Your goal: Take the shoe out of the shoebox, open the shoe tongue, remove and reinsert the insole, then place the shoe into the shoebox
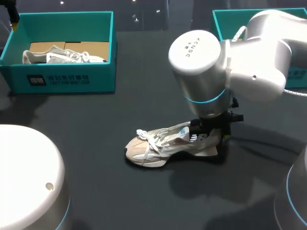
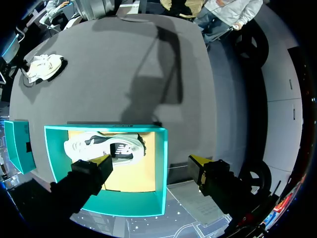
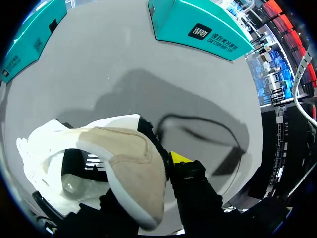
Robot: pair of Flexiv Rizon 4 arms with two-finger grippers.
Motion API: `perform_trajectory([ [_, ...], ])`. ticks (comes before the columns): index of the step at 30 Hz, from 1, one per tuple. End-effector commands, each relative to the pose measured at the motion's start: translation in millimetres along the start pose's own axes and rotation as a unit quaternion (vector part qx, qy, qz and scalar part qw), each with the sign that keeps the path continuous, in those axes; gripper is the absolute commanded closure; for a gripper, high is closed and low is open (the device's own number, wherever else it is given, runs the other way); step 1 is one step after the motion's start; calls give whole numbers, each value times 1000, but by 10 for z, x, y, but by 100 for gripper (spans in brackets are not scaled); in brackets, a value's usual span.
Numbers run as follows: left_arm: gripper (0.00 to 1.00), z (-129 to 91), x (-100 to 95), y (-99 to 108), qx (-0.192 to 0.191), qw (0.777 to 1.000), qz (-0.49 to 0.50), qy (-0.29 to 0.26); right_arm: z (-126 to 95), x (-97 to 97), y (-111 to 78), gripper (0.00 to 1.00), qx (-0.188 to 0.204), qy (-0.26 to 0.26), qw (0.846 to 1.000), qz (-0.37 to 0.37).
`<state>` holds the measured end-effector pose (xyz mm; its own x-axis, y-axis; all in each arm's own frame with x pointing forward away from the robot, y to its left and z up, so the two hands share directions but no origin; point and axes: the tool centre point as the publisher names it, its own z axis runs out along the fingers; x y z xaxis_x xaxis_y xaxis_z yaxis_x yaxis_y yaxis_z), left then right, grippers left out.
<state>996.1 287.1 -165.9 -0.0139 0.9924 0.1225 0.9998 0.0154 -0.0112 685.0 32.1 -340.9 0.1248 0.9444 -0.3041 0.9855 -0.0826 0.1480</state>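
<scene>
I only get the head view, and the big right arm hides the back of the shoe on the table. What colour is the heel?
Observer: The right wrist view shows it. The heel of the shoe is tan, edged in white.
Operator: Are my left jaws open?
Observer: Yes. In the left wrist view they stand open and hold nothing. One yellow fingertip is over the shoebox, the other past its side wall.
</scene>
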Motion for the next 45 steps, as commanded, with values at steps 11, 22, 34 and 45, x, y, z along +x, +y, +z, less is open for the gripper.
perform_trajectory([
  [11, 0, -1, 1, -6, -1, 1000, 0, 1, 196, 191, -121, 100, 20, 32, 999, -6],
  [22, 0, -1, 1, -6, -1, 1000, 0, 1, 344, 240, -132, 100, 34, 45, 998, -6],
  [34, 0, -1, 1, -6, -1, 1000, 0, 1, 485, 244, -154, 75, 48, 76, 996, -1],
  [45, 0, -1, 1, -6, -1, 1000, 0, 1, 305, 142, -91, 0, 54, 94, 994, 2],
])
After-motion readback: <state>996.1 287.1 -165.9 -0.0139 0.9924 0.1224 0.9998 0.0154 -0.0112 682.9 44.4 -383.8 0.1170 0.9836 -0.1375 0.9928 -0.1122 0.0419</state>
